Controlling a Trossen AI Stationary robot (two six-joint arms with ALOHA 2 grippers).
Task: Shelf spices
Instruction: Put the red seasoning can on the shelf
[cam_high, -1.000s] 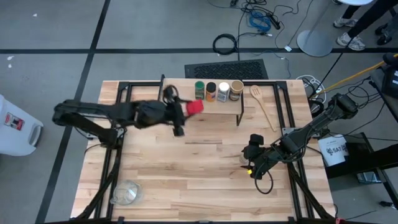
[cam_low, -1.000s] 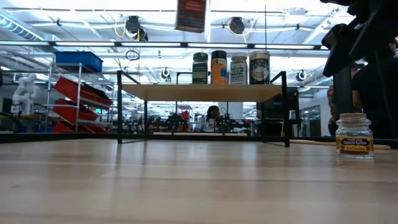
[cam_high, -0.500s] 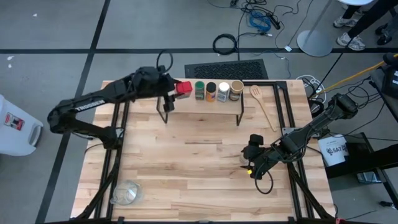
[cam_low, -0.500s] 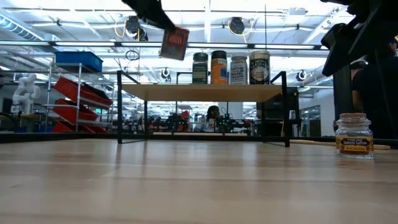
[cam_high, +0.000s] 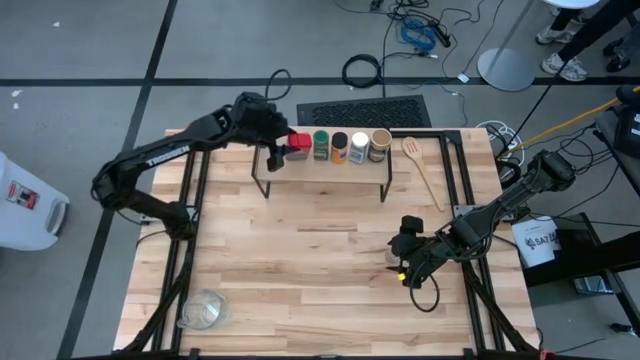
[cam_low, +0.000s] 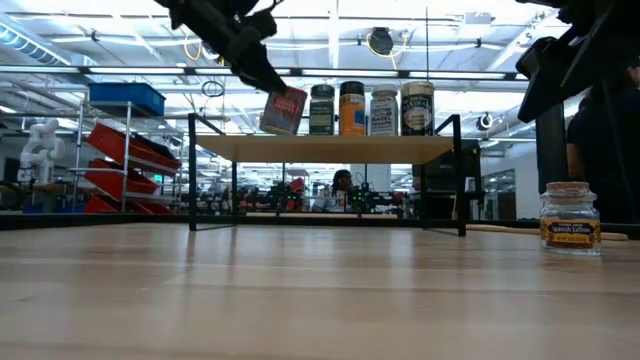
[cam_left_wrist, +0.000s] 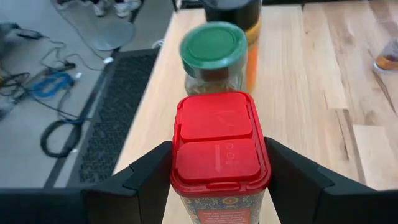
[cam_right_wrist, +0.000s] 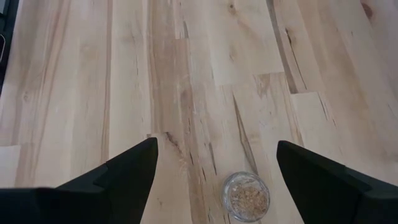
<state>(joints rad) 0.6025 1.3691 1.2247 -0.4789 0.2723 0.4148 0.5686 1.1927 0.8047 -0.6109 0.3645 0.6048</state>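
red tin (cam_low: 284, 110), clamped in the left gripper (cam_left_wrist: 217, 163), hangs tilted over the shelf (cam_low: 330, 148), lid leaning toward the green-lidded jar (cam_low: 321, 109) just beside it. three more jars (cam_high: 359, 146) stand upright in that row. right gripper (cam_right_wrist: 214, 171) hovers fingers apart over a small corked jar (cam_low: 570, 217) on the table (cam_high: 320, 270). spoon (cam_high: 421, 168) lies beside the shelf.

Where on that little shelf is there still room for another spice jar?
The shelf's left end is bare, beside the red tin that the left gripper holds next to the green-lidded jar. From there rightward it is crowded: four jars stand close in a row. The table in front lies mostly open.
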